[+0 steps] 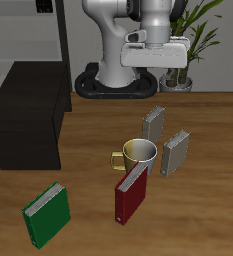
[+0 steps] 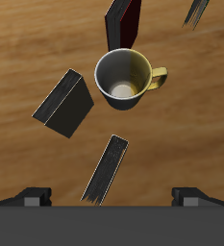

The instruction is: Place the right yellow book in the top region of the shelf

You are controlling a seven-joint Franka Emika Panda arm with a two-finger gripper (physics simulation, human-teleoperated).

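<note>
Approach step: fingers (image 2: 29, 198) spread wide and empty over the right yellow book (image 1: 155, 123), toward the counter's back edge. Next it needs lowering and clamping.

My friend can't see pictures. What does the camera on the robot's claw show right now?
Looking straight down at a wooden table, a grey mug with a yellow handle stands upright with three books around it, none touching it. Two are thin greyish books, and a red book lies just beyond the mug. The claw's dark fingertips frame the scene, holding nothing.
</note>
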